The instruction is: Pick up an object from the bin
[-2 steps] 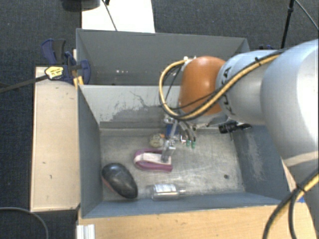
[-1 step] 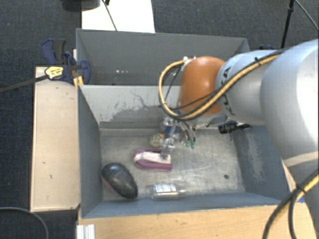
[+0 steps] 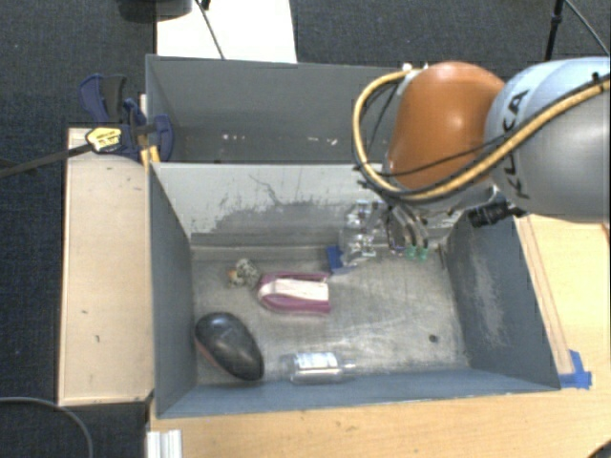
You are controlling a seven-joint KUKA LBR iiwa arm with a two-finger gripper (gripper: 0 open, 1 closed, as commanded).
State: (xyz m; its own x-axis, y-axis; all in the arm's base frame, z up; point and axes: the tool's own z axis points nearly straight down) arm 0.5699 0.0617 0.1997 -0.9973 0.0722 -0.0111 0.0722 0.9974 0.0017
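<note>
Your gripper [image 3: 363, 241]: up-right of pink block [image 3: 295, 294]; open or closed, can't tell. Blue bit [image 3: 334, 258] just at its tip, between it and block. Block's long axis runs left-right. Black oval [image 3: 229, 344] lower-left of block, well apart from gripper.

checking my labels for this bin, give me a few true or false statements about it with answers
1. The dark oval stone-like lump lies in the grey metal bin's lower left corner in the view. True.
2. The pink and white oblong object lies straight under the pincer. False: it lies to the pincer's left in the view, apart from it.
3. The clear plastic packet lies by the near wall. True.
4. The small blue piece lies beside the dark lump. False: it lies close by the pincer.
</note>
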